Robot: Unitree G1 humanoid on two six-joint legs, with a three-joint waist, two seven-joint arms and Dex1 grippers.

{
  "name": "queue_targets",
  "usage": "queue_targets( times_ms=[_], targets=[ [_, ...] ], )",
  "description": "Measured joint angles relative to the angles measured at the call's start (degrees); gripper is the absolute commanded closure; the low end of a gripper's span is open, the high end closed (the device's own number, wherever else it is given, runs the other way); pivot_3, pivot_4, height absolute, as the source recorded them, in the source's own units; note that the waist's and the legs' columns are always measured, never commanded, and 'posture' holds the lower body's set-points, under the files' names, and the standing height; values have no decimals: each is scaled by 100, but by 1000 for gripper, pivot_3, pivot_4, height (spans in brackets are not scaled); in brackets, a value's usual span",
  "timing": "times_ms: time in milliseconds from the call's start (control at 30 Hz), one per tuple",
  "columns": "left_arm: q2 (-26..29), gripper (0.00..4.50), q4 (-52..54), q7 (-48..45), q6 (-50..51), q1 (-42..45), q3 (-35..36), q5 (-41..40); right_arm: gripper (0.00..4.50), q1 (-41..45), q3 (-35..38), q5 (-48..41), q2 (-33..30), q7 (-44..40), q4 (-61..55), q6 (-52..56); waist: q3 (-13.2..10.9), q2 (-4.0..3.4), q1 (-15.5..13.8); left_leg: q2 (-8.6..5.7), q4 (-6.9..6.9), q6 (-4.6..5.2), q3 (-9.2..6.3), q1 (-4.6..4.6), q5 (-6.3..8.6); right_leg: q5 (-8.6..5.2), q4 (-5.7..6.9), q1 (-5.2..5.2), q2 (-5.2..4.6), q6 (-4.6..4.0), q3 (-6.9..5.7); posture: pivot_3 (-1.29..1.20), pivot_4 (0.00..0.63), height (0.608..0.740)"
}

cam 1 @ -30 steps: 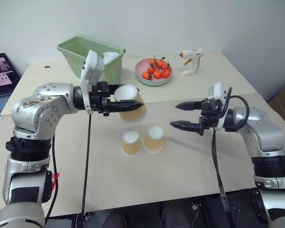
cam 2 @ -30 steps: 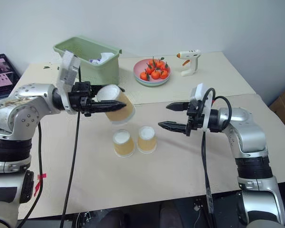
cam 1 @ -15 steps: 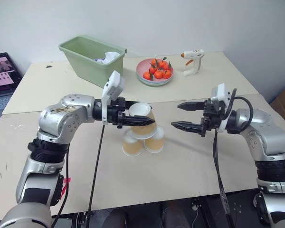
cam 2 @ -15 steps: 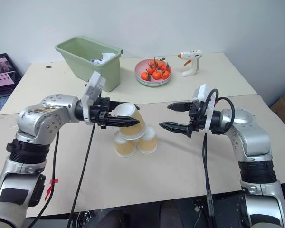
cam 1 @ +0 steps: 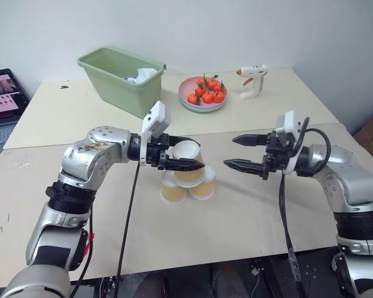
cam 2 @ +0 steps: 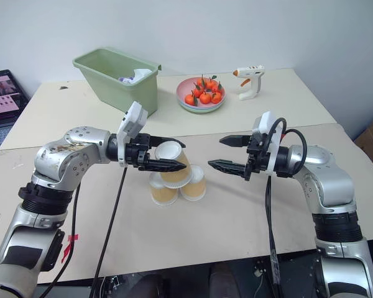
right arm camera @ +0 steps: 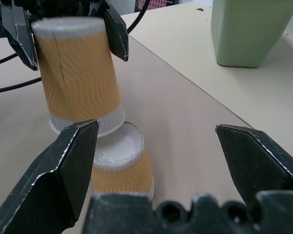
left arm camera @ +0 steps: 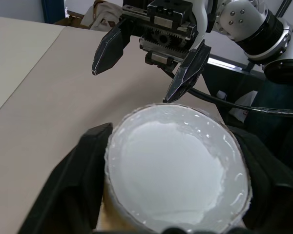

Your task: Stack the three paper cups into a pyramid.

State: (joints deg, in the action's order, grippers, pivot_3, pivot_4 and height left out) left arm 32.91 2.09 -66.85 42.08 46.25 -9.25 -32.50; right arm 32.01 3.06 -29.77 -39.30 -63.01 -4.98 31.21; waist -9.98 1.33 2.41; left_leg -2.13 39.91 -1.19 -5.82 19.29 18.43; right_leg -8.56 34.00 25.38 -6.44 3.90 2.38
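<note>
Right now you can see the third small tapered paper cup (cam 1: 188, 162), tan-orange with a white base, sitting upside down on top of the two matching paper cups (cam 1: 174, 191) (cam 1: 203, 185) that stand side by side and touching near the middle of the beige tabletop (cam 1: 236, 217), so the pyramid shape is there. Your left gripper (cam 1: 185, 153) reaches in level from the left, its two black fingers (left arm camera: 80, 185) bracketing the top cup's upper end on either side; in the right wrist view a sliver of gap shows between the fingers and the cup wall, so the jaws look parted rather than pressing in, though you cannot be sure whether one pad is touching. In the left wrist view the cup's white base fills the space between the fingers. Your right gripper (cam 1: 244, 152) hangs above the tabletop just to the right of the stack, apart from it, pointing at the cups with its fingers spread wide and nothing between them. Toward the far edge of the tabletop you have a pale green plastic bin (cam 1: 120, 79) at the left, a pink plate of small orange fruits (cam 1: 202, 94) in the middle, and a white glue gun (cam 1: 251, 81) standing upright toward the far right corner.
</note>
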Motion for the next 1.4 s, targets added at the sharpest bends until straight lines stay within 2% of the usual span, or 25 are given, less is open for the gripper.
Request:
queue_targets(
  times_ms=[67,300,567,800,867,1000,1133,1233,1400],
  targets=[
    [-93,54,-82,121,-199,0,-92,226,0,0,0,-34,-1,6,0,0,0,0,-1,0,0,0,0,0,0,0,0,-1,0,0,0,0,150,725],
    [-168,54,-6,329,-217,-11,68,267,0,2,-1,-43,-8,-4,4,0,0,0,4,0,1,0,0,0,0,0,0,0,0,0,0,0,150,725],
    [-86,54,953,804,244,-266,846,-384,0,101,-20,-39,-8,-47,126,-2,0,0,1,0,0,0,-1,-1,0,0,0,0,0,0,0,0,150,725],
    [-32,54,1266,1252,532,-449,1140,-706,0,188,-48,-27,1,-84,293,-15,0,0,3,0,2,-1,-1,-3,0,0,0,-1,0,0,1,0,150,725],
    [-76,54,1340,1549,649,-446,1416,-911,0,248,-52,-23,4,-93,316,-22,0,0,12,1,1,0,-1,-3,0,0,0,0,0,0,1,0,150,725],
    [-90,54,1369,2432,905,-474,2422,-1347,0,227,-50,-15,-77,-114,318,-43,0,0,13,1,1,-1,-2,-3,0,0,0,3,0,0,1,0,150,725],
    [165,54,1553,3114,943,-1400,3309,-1426,0,-52,225,180,-438,34,541,-223,1,-1,7,0,-3,-2,0,-5,0,0,0,1,-2,0,3,0,150,725],
    [150,54,1493,3478,897,-2242,3663,-1240,0,-307,510,514,-526,455,991,-516,0,1,-16,0,-3,-2,1,-4,0,0,-1,1,-1,-1,2,0,150,725],
    [-165,54,1056,3983,282,-3018,4003,-804,0,-390,770,1150,-194,1758,2108,-1133,0,2,-35,0,0,-6,5,-19,-3,0,-7,-14,-2,-3,4,0,150,725]
  ],
)
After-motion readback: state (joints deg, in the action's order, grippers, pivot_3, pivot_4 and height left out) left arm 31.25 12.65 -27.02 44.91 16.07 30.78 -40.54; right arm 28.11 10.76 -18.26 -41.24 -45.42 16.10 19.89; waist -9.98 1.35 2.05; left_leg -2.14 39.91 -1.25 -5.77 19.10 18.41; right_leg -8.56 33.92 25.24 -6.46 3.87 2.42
